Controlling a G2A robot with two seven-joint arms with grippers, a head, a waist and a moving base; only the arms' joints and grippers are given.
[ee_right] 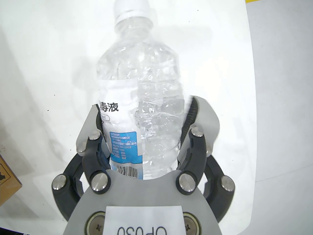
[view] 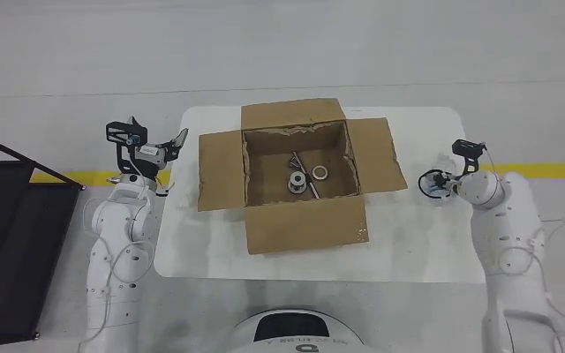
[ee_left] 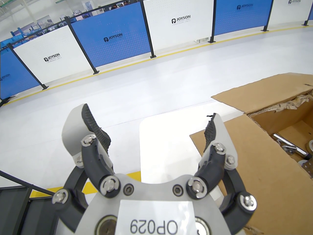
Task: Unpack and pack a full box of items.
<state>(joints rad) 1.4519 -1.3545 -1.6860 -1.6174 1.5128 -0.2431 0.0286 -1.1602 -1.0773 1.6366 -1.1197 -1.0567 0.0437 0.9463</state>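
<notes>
An open cardboard box (view: 300,228) stands in the middle of the white table (view: 424,238). Inside it lie a metal rod (view: 296,161), a small tape ring (view: 320,172) and a round metal part (view: 297,183). My right gripper (ee_right: 145,113) is closing on a clear water bottle (ee_right: 141,86) with a white cap, over the table's right part beside the box's right flap; from above it is the right gripper (view: 435,184). My left gripper (ee_left: 149,114) stands open and empty at the table's left edge, also the left gripper (view: 172,143), with the box (ee_left: 244,147) and rod (ee_left: 288,145) beyond it.
A black rack (view: 26,229) stands on the floor left of the table. A yellow floor line (view: 62,176) runs behind it. A box corner (ee_right: 7,172) sits close to the bottle. Bare table lies in front of the box and on its right.
</notes>
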